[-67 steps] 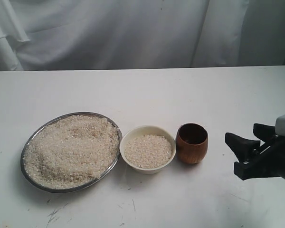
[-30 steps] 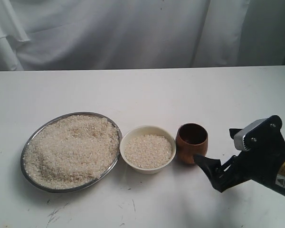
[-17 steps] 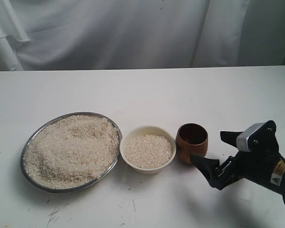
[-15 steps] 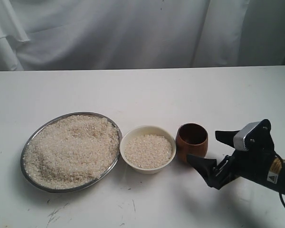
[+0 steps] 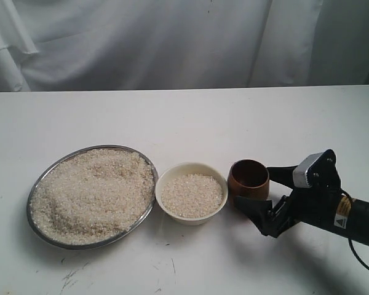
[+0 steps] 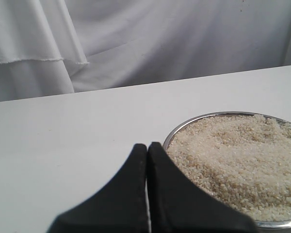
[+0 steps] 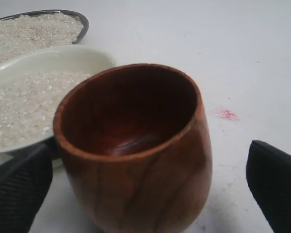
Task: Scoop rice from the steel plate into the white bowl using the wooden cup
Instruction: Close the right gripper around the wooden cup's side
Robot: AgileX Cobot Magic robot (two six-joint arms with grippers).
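Observation:
Heaped with off-white rice (image 5: pixel 92 193), the steel plate (image 5: pixel 32 198) lies at the left. To its right stands the white bowl (image 5: pixel 191 166), with rice inside. The wooden cup (image 5: pixel 248 180) stands upright and empty just right of the bowl. My right gripper (image 5: pixel 258 186) is open, one finger on each side of the cup. In the right wrist view the cup (image 7: pixel 136 160) fills the gap between the fingers (image 7: pixel 276 184), with space on both sides. My left gripper (image 6: pixel 148 145) is shut on nothing, held well above the table; it is out of the exterior view.
A white table (image 5: pixel 184 117) carries everything, with a white curtain (image 5: pixel 172 43) along its far edge. A small pink mark (image 7: pixel 226 114) shows on the table beyond the cup. The right arm's body (image 5: pixel 344 215) lies low at the right.
My right gripper has dropped and slid left across the table, from well right of the cup to straddling it. Plate, bowl and cup have not moved.

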